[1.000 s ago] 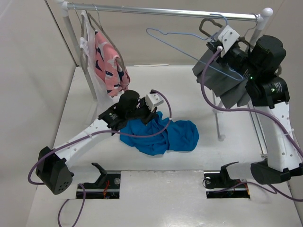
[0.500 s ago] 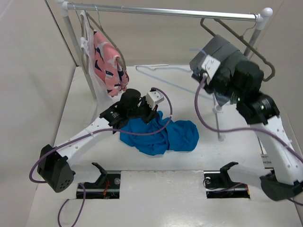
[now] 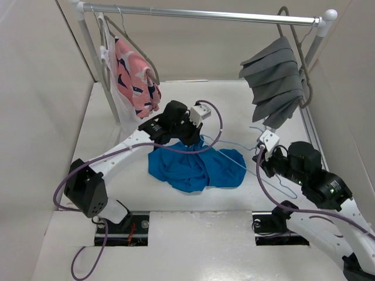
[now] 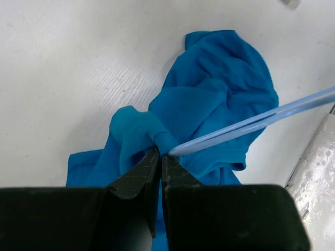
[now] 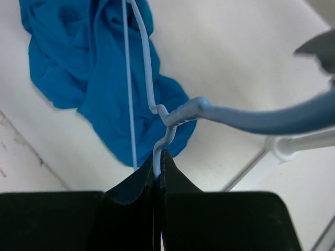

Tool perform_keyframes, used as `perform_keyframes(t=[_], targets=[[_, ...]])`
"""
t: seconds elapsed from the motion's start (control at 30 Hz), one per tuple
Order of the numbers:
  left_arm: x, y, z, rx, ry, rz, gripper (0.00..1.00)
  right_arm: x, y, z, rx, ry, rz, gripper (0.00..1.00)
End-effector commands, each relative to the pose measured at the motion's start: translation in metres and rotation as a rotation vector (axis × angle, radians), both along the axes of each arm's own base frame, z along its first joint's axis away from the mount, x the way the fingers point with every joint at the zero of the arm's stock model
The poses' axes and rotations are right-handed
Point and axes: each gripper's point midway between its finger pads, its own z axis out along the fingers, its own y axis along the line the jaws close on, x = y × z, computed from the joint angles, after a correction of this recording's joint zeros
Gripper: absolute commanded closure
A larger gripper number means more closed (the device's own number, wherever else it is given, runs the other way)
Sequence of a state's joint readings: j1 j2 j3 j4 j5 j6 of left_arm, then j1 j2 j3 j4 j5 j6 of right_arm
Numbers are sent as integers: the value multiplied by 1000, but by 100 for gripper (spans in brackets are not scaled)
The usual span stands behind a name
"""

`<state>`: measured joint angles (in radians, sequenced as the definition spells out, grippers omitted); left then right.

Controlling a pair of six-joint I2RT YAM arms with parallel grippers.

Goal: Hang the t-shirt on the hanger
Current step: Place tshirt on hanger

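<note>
The blue t-shirt (image 3: 196, 168) lies crumpled on the white table. My left gripper (image 3: 188, 140) is at its far edge, shut on a raised fold of the cloth (image 4: 157, 137). My right gripper (image 3: 259, 159) is low at the shirt's right side, shut on the wire of the light-blue hanger (image 5: 157, 157) just below its twisted neck. The hanger (image 3: 234, 158) reaches left over the shirt. In the left wrist view one end of its wire (image 4: 261, 119) meets the pinched fold at my left fingertips. The right wrist view shows the shirt (image 5: 78, 63) under the hanger's wires.
A clothes rail (image 3: 205, 14) spans the back. A pink patterned garment (image 3: 135, 76) hangs at its left end, a pleated grey garment (image 3: 278, 82) at its right. The rack's right post (image 3: 316, 38) and its base stand close behind my right arm.
My right arm has come down from the rail with the hanger and now holds it low beside the shirt. My left gripper has shifted only slightly, still pinching the cloth.
</note>
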<state>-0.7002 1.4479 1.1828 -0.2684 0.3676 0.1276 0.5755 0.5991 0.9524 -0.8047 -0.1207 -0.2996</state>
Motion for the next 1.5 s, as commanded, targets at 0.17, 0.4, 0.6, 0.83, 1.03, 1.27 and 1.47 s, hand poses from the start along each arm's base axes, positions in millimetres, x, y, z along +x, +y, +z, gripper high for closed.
perform_keyframes(t=[0.17,0.4,0.6,0.83,1.03,1.27,1.47], targets=[[31,10,13,77,-19,159,100,-21,4,-20,59,70,-16,100],[33,10,21,64,-31,174,100,3,19,-27,47,64,-53,100],[25,14,14,71,-14,164,100,34,28,-26,45,44,-144,100],[23,4,31,17,-14,132,100,56,46,-20,53,12,-148,100],[8,-23,69,-65,43,81,100,68,90,-19,196,-13,-66,100],[-46,-38,129,-225,-3,-38,100,94,90,5,205,-116,-151,100],[-96,-38,119,-234,40,-216,100,124,107,17,211,-195,-81,100]])
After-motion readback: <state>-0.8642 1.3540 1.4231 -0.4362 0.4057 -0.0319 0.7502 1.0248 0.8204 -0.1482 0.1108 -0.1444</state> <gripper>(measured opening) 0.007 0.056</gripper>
